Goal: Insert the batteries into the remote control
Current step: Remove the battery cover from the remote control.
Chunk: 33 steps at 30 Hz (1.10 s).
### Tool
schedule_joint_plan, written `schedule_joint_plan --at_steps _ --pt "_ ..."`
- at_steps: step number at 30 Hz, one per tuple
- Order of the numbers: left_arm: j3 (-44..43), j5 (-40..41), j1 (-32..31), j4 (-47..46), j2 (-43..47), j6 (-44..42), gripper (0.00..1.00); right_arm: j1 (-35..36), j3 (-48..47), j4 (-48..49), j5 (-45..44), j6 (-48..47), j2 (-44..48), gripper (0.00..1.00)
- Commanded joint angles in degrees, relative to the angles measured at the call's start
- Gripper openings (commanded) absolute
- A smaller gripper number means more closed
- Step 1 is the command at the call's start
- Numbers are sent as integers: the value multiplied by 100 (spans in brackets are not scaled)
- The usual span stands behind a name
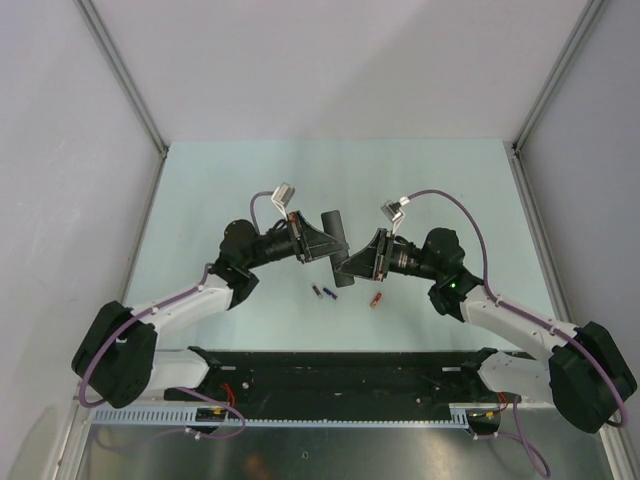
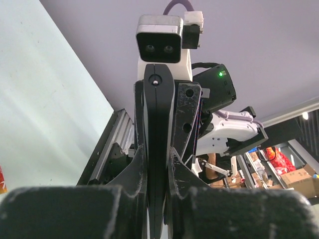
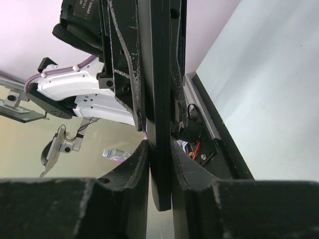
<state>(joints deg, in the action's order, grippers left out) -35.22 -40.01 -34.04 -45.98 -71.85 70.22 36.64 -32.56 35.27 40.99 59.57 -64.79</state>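
The remote control (image 1: 333, 220), a slim black bar, is held off the table between both grippers at mid-table. My left gripper (image 1: 333, 247) is shut on it; the left wrist view shows the remote control (image 2: 158, 109) edge-on, pinched at my left gripper (image 2: 158, 152). My right gripper (image 1: 352, 264) grips it from the other side, and in the right wrist view both pads press the remote control (image 3: 160, 99) at my right gripper (image 3: 159, 147). Two dark batteries (image 1: 323, 293) and a red-orange battery (image 1: 376, 299) lie on the table just in front of the grippers.
A black rail (image 1: 340, 375) carrying the arm bases runs along the near edge. Pale walls with metal posts (image 1: 120, 70) enclose the light green table (image 1: 230, 180) on three sides.
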Motion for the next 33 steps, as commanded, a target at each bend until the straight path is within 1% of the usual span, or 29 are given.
schedule_joint_plan --at_steps 1,7,9,15,26,33 --pt "-11 388 20 -825 66 440 0 53 100 -301 -30 -165 11 9" --pt "-46 450 178 -931 31 598 0 168 135 -652 -4 -402 37 4" --pt "-81 450 266 -940 49 607 0 229 135 -766 -4 -437 55 4" --pt "-230 354 425 -940 -48 669 0 370 135 -1048 -39 -648 55 8" --pt "-318 310 574 -948 -171 704 0 484 135 -1294 -83 -798 134 9" --pt "-398 283 636 -940 -250 722 0 510 135 -1426 -100 -859 178 13"
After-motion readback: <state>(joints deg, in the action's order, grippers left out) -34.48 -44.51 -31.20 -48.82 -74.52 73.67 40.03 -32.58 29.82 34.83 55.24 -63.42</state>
